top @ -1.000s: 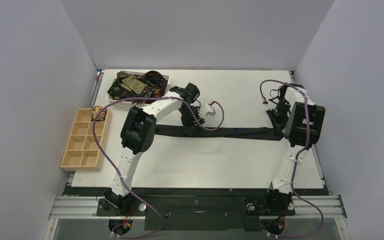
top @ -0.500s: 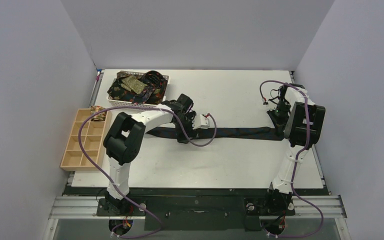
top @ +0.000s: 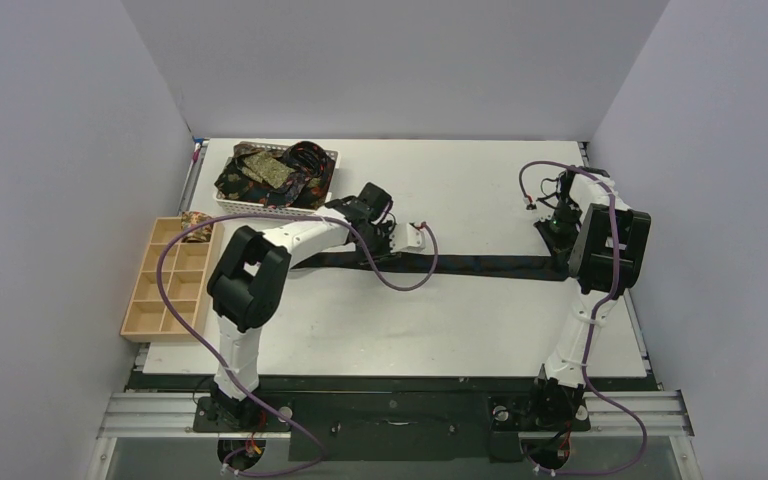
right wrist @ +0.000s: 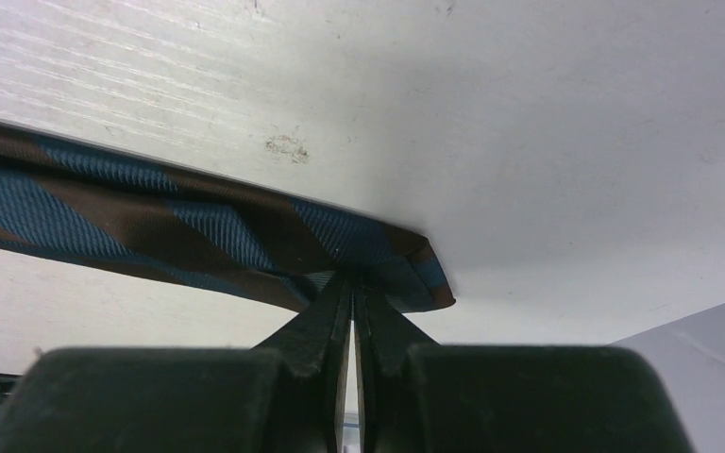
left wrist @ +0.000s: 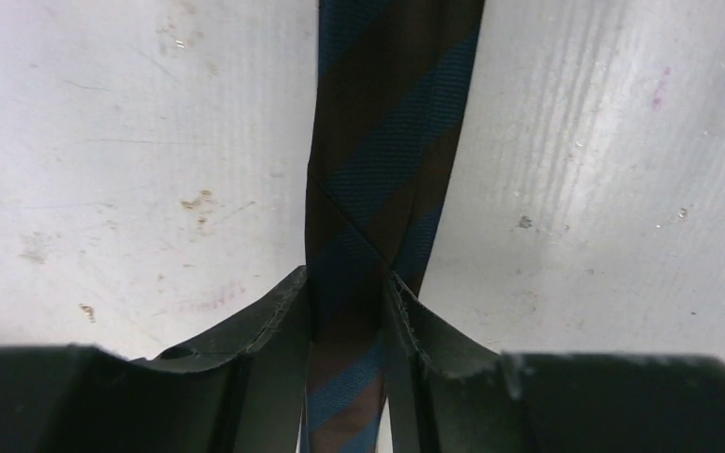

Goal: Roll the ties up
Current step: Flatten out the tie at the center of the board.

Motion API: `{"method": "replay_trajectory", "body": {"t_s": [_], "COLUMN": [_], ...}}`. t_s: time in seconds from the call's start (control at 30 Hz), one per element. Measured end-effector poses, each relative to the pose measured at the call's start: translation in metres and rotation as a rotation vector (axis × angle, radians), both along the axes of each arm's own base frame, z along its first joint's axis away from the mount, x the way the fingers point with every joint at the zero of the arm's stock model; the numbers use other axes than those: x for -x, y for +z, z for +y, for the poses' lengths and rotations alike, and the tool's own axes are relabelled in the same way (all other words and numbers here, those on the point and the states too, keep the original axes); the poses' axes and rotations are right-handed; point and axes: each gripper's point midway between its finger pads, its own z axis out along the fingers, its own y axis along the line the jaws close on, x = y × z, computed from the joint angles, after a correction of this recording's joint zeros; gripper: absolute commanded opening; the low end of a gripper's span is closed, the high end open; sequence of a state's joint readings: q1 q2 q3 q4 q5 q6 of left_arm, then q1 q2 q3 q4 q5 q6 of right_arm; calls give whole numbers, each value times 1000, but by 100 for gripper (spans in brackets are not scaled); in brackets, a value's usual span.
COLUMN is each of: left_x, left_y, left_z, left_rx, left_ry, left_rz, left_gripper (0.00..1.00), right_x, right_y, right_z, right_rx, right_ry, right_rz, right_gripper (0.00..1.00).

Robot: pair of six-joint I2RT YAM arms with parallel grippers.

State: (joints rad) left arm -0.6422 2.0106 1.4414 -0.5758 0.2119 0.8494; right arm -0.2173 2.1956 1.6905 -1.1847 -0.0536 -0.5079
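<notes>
A dark tie (top: 480, 264) with brown and blue stripes lies stretched left to right across the white table. My left gripper (top: 390, 252) stands over its middle part. In the left wrist view the tie (left wrist: 387, 142) runs between the fingers of the left gripper (left wrist: 347, 293), which press on both of its edges. My right gripper (top: 560, 262) holds the tie's right end. In the right wrist view the right gripper (right wrist: 352, 283) is shut, pinching the edge of the tie (right wrist: 151, 226) near its folded tip. More ties (top: 275, 170) lie piled in the basket.
A white lattice basket (top: 250, 204) stands at the back left. A pale wooden compartment tray (top: 165, 295) sits at the left edge, with a small patterned roll (top: 195, 225) in its far compartment. Grey walls close in both sides.
The left arm's elbow swung left and lower. Its gripper slid a little leftward along the tie, then back right. The right gripper stayed shut on the tie's end.
</notes>
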Motion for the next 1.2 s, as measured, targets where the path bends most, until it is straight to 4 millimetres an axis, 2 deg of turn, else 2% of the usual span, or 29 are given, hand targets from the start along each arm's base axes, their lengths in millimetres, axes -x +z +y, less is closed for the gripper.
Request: {"method": "replay_trajectory", "body": {"t_s": [0.1,0.13,0.23,0.33,0.47,0.57,0.67,0.77,0.83,0.9,0.97,1.03,1.1,1.13,1.2], "left_x": [-10,-12,-17,-8,-2,-4,-14,-23,-29,-35,-36,-32,-25,-23,-24], "left_y": [9,11,11,6,5,12,33,68,93,118,138,152,162,167,178], "left_z": [-4,-4,-5,0,1,2,12,22,26,30,37,46,57,64,79], "left_rx": [16,18,21,8,26,76,151,245,312,387,467,542,614,649,715], "left_ry": [5,6,3,-4,16,79,196,317,388,463,545,618,689,727,800], "left_rz": [-20,-22,-16,32,80,101,77,36,12,-9,-18,-7,29,46,81], "left_gripper": [49,59,73,84,91,96,97,97,96,97,97,96,96,96,96], "right_x": [-1,-1,-2,-7,-22,-39,-61,-84,-102,-110,-113,-112,-105,-100,-97], "right_y": [0,0,0,2,8,13,18,23,27,32,40,50,69,83,114], "right_z": [-1,-2,-3,-5,-11,-18,-26,-35,-40,-43,-39,-29,-14,-2,34], "right_rx": [6,7,12,18,36,61,86,115,133,138,111,62,15,-1,-26], "right_ry": [5,5,6,6,3,4,4,13,29,51,88,131,177,203,289], "right_rz": [0,-1,-1,-12,-51,-87,-137,-182,-225,-253,-276,-300,-329,-347,-404], "right_gripper": [2,2,2,2,2,2,2,4,13,29,55,61,62,62,62]}}
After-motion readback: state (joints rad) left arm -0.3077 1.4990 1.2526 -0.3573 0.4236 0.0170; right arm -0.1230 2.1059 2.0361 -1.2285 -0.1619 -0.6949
